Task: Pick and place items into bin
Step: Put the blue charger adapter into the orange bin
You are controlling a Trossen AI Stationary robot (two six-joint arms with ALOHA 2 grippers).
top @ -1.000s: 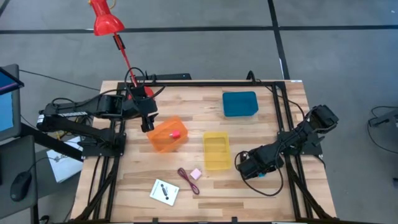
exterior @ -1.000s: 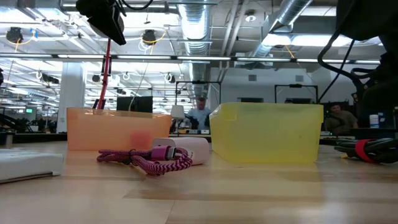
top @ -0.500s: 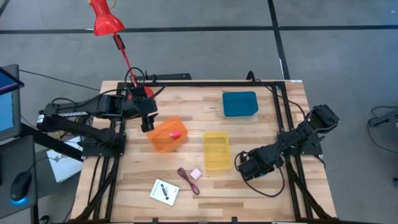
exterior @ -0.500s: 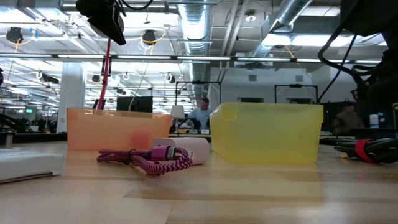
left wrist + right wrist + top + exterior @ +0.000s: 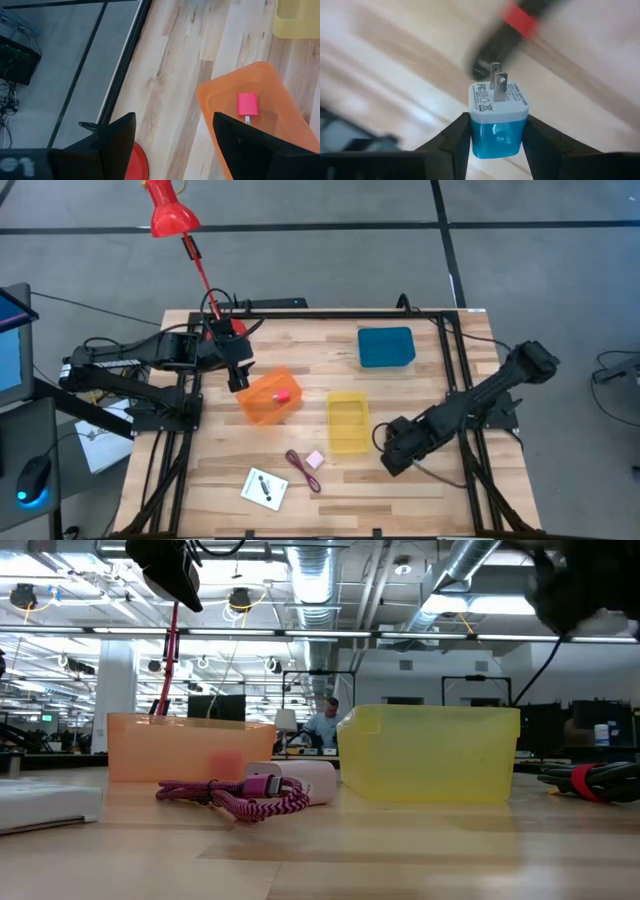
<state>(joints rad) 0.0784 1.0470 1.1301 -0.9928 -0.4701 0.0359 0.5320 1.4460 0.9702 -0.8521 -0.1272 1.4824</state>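
Right gripper (image 5: 495,137), low over the right side of the table (image 5: 420,395) just right of the yellow bin (image 5: 348,421), pinches a blue-and-white plug (image 5: 497,119) between its two fingers (image 5: 451,139), prongs pointing away from the wrist. The bundled black cable with a red band lies on the wood just beyond it.

Left gripper (image 5: 172,142) hangs with fingers spread and nothing between them above the far-left rim of the orange bin (image 5: 268,396); a pink plug (image 5: 247,104) already lies in that bin.

The maroon cord (image 5: 302,470) and a pale pink block (image 5: 315,459) lie touching each other just left of the yellow bin's near end; a white card (image 5: 264,488) with a black mark sits to their near left. The blue bin (image 5: 386,346) stands at the far right.

To do the step in hand well:
- Keep the pinch firm; the grip sits on the blue lower half only, so the plug could likely pivot if you swing fast.
- Lift clear of the bundled cable before travelling, since the plug hangs close over it.
- The yellow bin looks the closest target. Carry the plug left until it is over the bin's interior, not its rim.
- Lower before you release; a high drop could bounce it out.
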